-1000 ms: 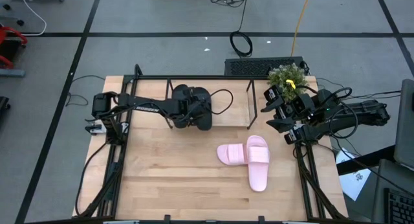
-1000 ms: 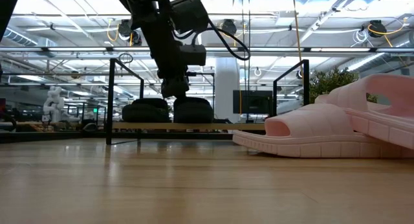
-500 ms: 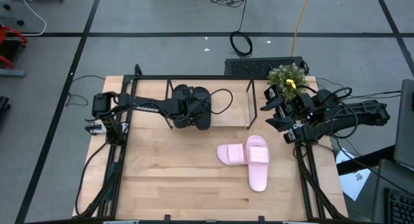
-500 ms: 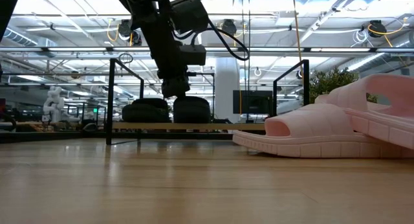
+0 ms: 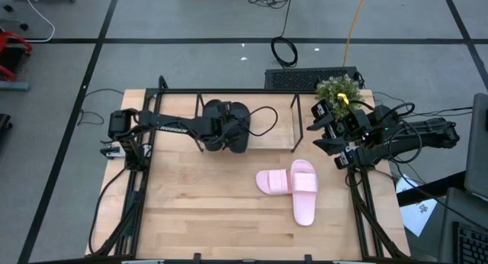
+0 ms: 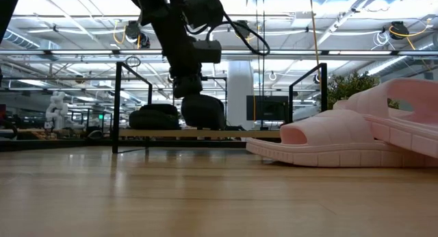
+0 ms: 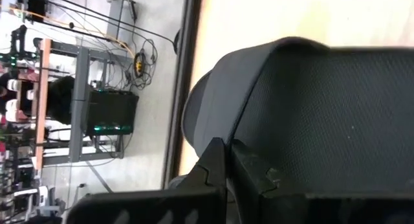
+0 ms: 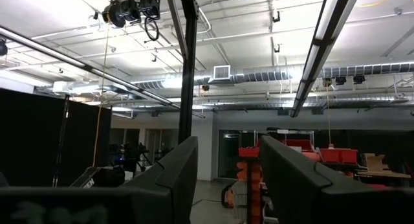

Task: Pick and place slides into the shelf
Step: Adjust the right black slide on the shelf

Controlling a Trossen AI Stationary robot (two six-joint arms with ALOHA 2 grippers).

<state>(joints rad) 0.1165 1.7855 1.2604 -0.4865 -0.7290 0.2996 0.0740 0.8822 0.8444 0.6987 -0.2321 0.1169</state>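
Two black slides (image 5: 229, 125) sit side by side on the shelf (image 5: 296, 123), soles on its wooden board (image 6: 233, 133). My left gripper (image 6: 188, 93) is shut and slants down onto the right-hand one (image 6: 203, 112). Two pink slides (image 5: 293, 186) lie on the table near the middle right, the longer one (image 5: 304, 195) leaning on the other (image 5: 271, 181). My right gripper (image 8: 226, 175) waits raised at the table's right side (image 5: 322, 128), open and empty, pointing up into the room. My left gripper has its shut fingertips (image 7: 218, 149) against the black slide's wide strap (image 7: 304, 101), its edge pinched between them. They come slanting down from the table's left. The slide stays on the shelf board. The exact spot of touch is hidden by the fingers themselves.
A potted plant (image 5: 339, 88) stands at the far right corner. Black frame rails (image 5: 139, 203) run along both table sides. The shelf's right half (image 5: 271, 127) holds nothing. Bare wood (image 5: 206, 210) lies in the near left.
My left gripper has shut on the right-hand black slide's strap and risen a little. That slide now stands a little taller on the board than before. The pink slides and my right arm have kept still.
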